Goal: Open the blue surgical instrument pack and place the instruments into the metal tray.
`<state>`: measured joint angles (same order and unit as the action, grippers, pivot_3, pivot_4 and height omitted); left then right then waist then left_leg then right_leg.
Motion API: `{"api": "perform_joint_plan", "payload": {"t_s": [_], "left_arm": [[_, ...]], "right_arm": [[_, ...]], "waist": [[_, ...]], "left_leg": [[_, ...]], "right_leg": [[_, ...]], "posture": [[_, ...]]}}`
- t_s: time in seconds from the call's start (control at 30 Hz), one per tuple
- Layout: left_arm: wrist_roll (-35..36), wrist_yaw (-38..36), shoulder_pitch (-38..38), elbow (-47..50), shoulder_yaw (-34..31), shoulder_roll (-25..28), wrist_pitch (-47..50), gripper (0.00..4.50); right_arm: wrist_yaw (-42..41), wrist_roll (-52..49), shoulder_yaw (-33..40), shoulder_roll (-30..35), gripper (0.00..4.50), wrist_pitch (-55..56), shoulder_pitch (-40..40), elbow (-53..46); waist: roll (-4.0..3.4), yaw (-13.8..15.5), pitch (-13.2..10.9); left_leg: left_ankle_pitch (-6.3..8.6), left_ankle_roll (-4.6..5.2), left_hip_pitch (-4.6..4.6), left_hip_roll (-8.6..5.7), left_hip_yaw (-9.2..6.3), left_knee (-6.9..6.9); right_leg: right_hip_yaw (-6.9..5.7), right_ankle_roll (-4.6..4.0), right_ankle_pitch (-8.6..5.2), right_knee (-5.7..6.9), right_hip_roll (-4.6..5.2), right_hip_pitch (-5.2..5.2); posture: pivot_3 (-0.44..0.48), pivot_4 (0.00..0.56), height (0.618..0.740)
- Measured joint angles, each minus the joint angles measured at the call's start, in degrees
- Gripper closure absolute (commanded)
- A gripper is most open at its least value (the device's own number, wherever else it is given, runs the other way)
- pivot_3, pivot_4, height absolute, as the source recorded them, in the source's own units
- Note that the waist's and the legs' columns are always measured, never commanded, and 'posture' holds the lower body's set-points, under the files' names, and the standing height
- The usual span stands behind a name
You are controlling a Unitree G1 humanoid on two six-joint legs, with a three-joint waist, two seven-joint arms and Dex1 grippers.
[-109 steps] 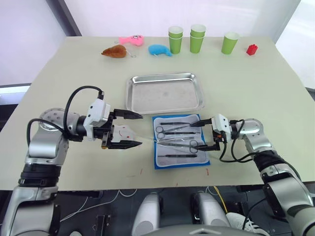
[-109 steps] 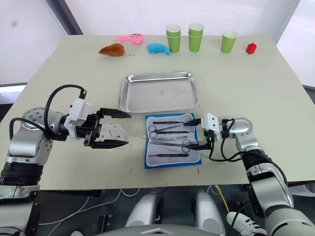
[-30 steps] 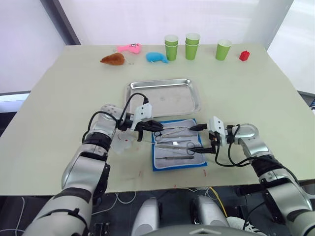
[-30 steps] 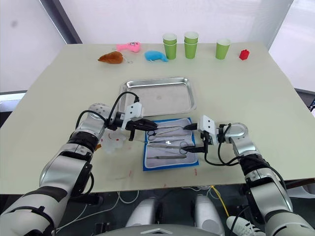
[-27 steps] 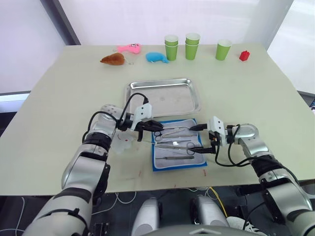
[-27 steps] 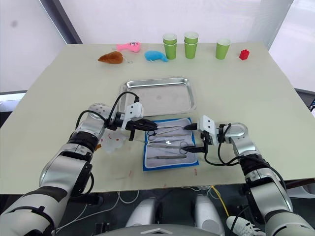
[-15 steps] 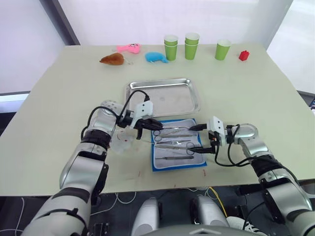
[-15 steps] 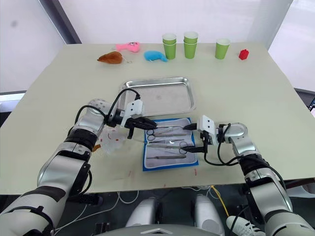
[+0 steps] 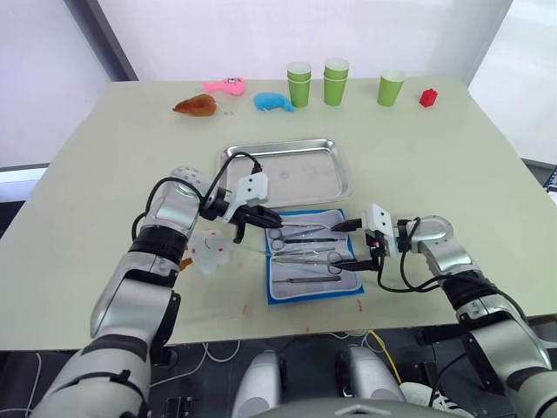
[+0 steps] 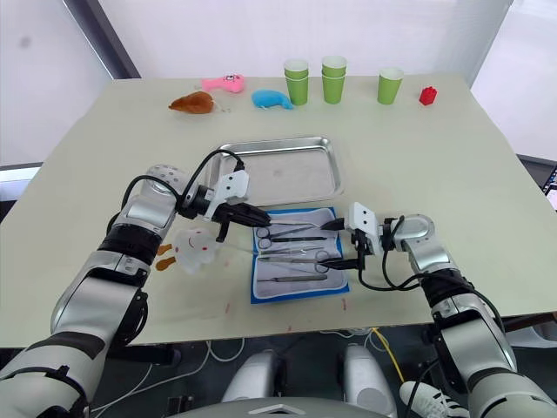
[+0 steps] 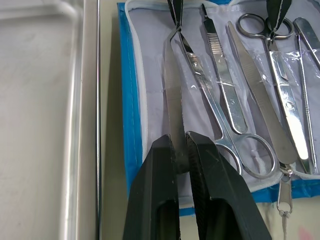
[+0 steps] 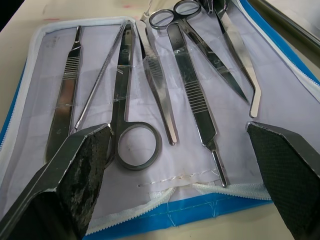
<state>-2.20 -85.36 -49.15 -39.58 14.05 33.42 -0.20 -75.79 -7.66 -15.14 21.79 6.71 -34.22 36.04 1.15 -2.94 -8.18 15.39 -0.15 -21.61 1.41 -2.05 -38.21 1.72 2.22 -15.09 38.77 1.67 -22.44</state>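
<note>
The blue surgical instrument pack [image 9: 315,255] lies open near the table's [image 9: 452,165] front edge, the instruments [image 12: 150,80] strapped across its pale lining. The right gripper [image 9: 350,243], fingers spread wide, flanks its right edge; the left gripper [image 11: 181,156], pinched nearly together, sits at its left end. The metal tray [image 9: 286,170] lies just behind

Pack [image 9: 313,255] open, instruments [image 12: 150,85] inside.
</note>
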Motion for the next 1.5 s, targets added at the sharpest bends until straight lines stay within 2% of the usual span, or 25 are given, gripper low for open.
{"api": "perform_joint_plan", "payload": {"t_s": [0.57, 1.23, 1.5], "left_arm": [[0.39, -0.99, 1.34, 7.18, -0.01, 5.05, 5.17, 4.45], [1.17, 0.29, 2.13, 10.55, -0.02, 6.12, 6.62, 4.45], [2.1, -0.73, 2.19, 14.36, -0.07, 10.4, 9.1, 4.45]], "right_arm": [[0.25, 0.5, -0.35, 0.07, 0.0, -2.11, -0.16, -1.27], [0.34, 0.5, -0.35, 0.34, 0.0, -2.73, -0.15, -1.62], [0.36, 0.54, -0.36, 0.3, 0.0, -2.82, -0.14, -1.68]], "waist": [[0.01, -0.29, 0.0], [0.02, 0.0, -0.01], [0.02, -0.03, -0.02]], "left_leg": [[0.0, 0.0, 0.0, 0.01, -0.02, 0.02], [0.0, 0.0, 0.0, 0.01, -0.01, 0.02], [0.0, 0.0, 0.0, 0.02, -0.01, 0.02]], "right_leg": [[-0.02, -0.04, -0.02, 0.0, 0.0, 0.0], [-0.02, -0.04, -0.02, 0.02, 0.0, 0.0], [-0.02, -0.04, -0.03, 0.01, 0.0, 0.0]], "posture": [[0.0, 0.15, 0.74], [0.0, 0.15, 0.74], [0.0, 0.15, 0.74]]}}
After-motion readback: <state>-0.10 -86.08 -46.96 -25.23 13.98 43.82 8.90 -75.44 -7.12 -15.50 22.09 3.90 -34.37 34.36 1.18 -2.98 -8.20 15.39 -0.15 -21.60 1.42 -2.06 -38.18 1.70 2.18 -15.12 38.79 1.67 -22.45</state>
